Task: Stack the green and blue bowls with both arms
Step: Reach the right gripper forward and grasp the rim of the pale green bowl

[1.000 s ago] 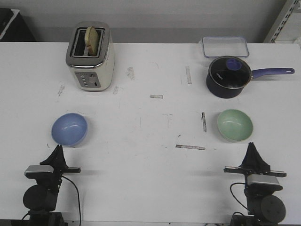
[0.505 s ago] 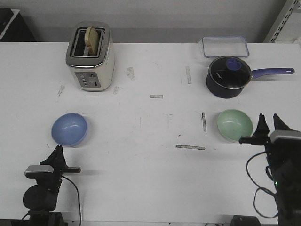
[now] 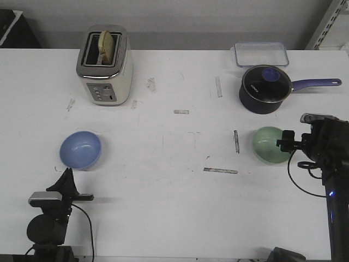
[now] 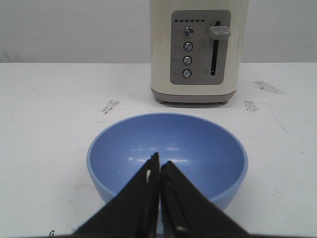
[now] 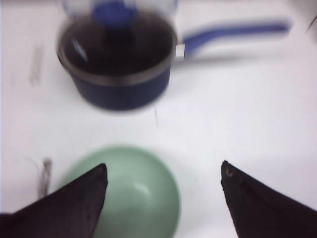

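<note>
No legible text — the toaster [image 4: 200, 48] panel's markings are too small to read.

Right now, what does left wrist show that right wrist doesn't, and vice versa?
Left wrist only: the blue bowl with the toaster behind it, and the left claw shut, fingertips together in front of the bowl.

Right wrist only: the green bowl, the saucepan beyond it, and the right claw wide open, one finger overlapping the bowl in the picture. That view is blurred.

Both: the white table and one bowl each, empty.
</note>
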Robot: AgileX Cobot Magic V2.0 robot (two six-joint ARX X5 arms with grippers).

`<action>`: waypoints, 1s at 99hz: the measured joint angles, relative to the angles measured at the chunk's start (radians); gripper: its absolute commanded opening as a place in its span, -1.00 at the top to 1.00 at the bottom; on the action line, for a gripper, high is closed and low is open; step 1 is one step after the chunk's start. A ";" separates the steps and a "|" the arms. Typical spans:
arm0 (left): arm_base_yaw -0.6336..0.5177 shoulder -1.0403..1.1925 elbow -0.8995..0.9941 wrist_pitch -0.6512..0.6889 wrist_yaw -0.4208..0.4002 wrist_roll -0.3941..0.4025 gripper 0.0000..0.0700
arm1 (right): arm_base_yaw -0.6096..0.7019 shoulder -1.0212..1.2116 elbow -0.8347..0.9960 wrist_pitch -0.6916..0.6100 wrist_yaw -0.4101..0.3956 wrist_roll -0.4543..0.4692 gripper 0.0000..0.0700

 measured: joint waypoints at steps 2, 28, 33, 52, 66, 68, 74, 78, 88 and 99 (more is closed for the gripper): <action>0.000 0.000 0.000 0.000 0.000 0.000 1.00 | -0.005 0.019 0.000 -0.011 0.000 -0.006 -0.43; 0.000 0.000 0.000 0.000 0.000 0.000 1.00 | -0.024 0.189 0.000 -0.018 0.000 -0.046 -0.06; 0.000 0.000 0.000 0.000 0.000 0.000 1.00 | -0.024 0.207 0.000 -0.011 0.000 -0.049 0.13; 0.000 0.000 0.000 0.000 0.000 0.000 1.00 | -0.023 0.240 0.000 0.013 -0.001 -0.052 0.79; 0.000 0.000 0.000 0.000 0.000 0.000 1.00 | -0.023 0.250 0.000 0.014 -0.001 -0.052 0.99; 0.000 0.000 0.000 0.000 0.000 0.000 1.00 | -0.023 0.253 0.000 0.013 -0.001 -0.052 0.99; 0.000 0.000 0.000 0.000 0.000 0.000 1.00 | -0.023 0.264 0.000 0.016 -0.001 -0.052 0.99; 0.000 0.000 0.000 0.000 0.000 0.000 1.00 | -0.023 0.265 0.000 0.020 -0.003 -0.052 0.99; 0.000 0.000 0.000 0.000 0.000 0.000 1.00 | -0.023 0.265 0.001 0.023 -0.004 -0.052 0.99; 0.000 0.000 0.000 0.000 0.000 0.000 1.00 | -0.022 0.262 0.006 0.016 -0.004 -0.052 0.99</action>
